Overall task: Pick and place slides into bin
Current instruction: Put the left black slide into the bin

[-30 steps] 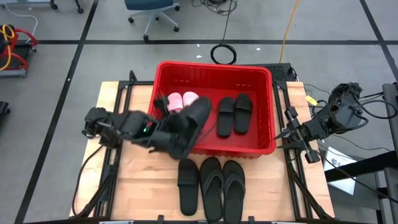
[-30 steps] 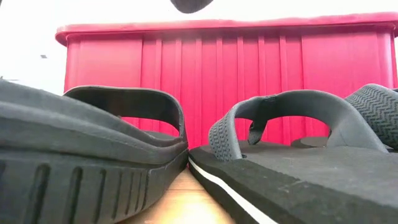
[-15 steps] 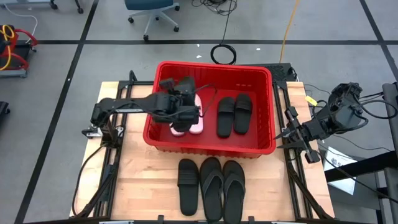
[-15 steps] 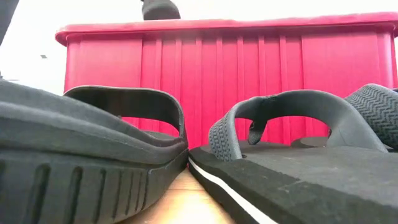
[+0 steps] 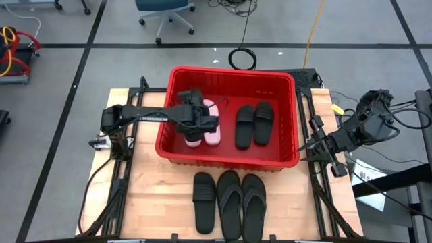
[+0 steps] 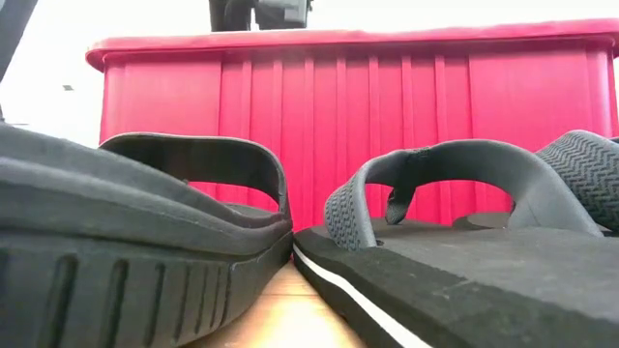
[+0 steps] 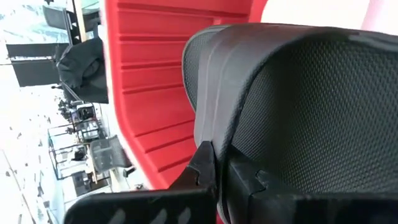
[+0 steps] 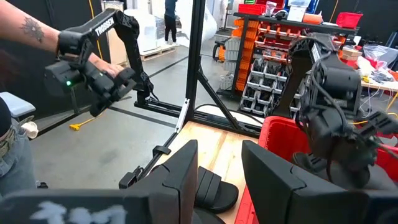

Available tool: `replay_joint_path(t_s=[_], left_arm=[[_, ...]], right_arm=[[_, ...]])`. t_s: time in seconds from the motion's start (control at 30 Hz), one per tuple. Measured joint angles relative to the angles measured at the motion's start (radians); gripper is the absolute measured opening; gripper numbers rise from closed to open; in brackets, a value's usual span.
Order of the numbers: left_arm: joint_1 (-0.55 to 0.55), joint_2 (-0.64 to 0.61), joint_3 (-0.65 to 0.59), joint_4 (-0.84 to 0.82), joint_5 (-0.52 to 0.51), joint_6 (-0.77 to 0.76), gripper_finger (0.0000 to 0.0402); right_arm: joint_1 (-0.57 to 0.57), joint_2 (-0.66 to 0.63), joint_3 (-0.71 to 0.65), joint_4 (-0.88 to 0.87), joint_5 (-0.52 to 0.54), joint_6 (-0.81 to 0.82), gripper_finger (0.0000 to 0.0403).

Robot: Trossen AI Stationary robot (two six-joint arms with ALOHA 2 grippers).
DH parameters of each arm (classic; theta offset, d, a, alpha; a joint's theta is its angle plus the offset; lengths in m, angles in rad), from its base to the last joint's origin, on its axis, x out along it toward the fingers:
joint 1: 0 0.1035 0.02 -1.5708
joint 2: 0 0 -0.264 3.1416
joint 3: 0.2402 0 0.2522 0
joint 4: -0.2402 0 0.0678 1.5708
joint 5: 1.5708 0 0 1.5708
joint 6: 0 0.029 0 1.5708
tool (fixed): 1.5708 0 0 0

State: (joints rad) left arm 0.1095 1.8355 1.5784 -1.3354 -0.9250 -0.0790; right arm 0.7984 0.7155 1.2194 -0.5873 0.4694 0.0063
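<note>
Bench front edge carried a slide and a pair of flip-flops. Left gripper (image 5: 196,116) was clenched on a black slide (image 7: 298,106) over the bin (image 5: 229,162) for release; right gripper (image 5: 322,145) was parked released.

The wooden table (image 5: 148,196) carries the red bin (image 5: 229,160) and a black slide and a pair of black flip-flops just before it.

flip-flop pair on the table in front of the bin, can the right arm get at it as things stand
Probably yes. The right gripper is open and empty at the table's right edge, and the flip-flop pair lies uncovered on the table, in front of the red bin. The left gripper is over the bin, out of the way.
</note>
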Motion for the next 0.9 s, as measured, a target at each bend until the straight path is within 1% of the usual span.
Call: replay_joint_path(t_s=[0.2,0.27,0.47,0.57,0.67,0.9], left_arm=[[0.021,0.000,-0.103,0.107,0.009,0.062,0.0000],[0.026,0.000,-0.139,0.146,0.032,0.081,0.0000],[0.036,0.000,-0.213,0.188,0.056,0.082,0.0000],[0.039,-0.002,-0.233,0.193,0.059,0.080,0.0000],[0.046,-0.003,-0.243,0.193,0.088,0.074,0.0003],[0.057,-0.003,-0.243,0.193,0.110,0.074,0.0028]], right_arm=[[0.000,0.000,0.000,0.000,0.000,0.000,0.0116],[0.000,0.000,0.000,0.000,0.000,0.000,0.0116],[0.000,0.000,0.000,0.000,0.000,0.000,0.0116],[0.000,0.000,0.000,0.000,0.000,0.000,0.0116],[0.000,0.000,0.000,0.000,0.000,0.000,0.0116],[0.000,0.000,0.000,0.000,0.000,-0.021,0.0116]])
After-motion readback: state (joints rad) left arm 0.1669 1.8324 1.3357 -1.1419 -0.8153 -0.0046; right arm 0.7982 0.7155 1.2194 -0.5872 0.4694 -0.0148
